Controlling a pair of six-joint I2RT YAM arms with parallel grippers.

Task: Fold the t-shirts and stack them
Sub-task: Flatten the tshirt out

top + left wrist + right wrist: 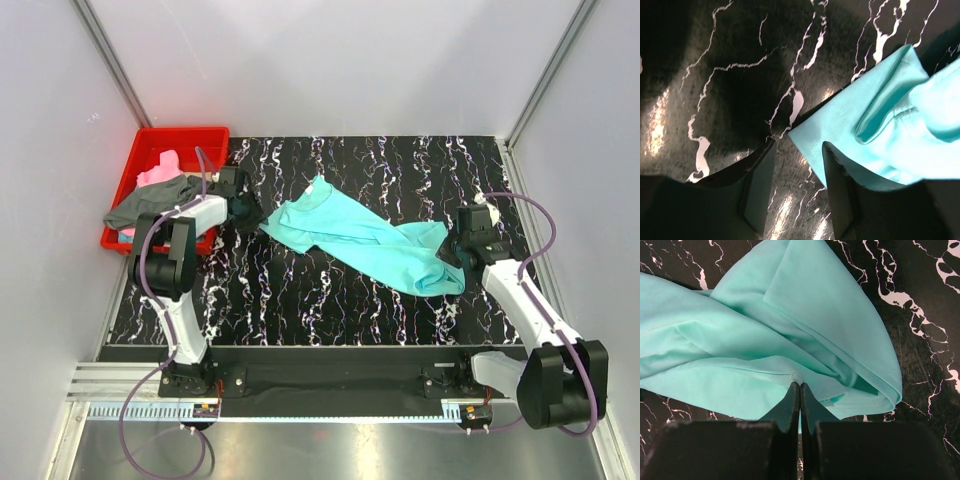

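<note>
The teal t-shirt (365, 240) lies crumpled across the middle of the black marbled table (300, 300). My right gripper (800, 386) is shut, pinching a fold of the teal shirt (765, 330) near its right end. My left gripper (799, 150) is open, low over the table at the shirt's left corner (840, 130); that corner lies between the fingers, against the right one. The pink t-shirt (158, 170) and the dark grey t-shirt (150, 203) lie in the red bin (185, 137) at the far left.
The red bin stands on the table's back left corner, just behind my left arm (195, 215). White walls enclose the table on three sides. A metal rail (330, 410) runs along the near edge.
</note>
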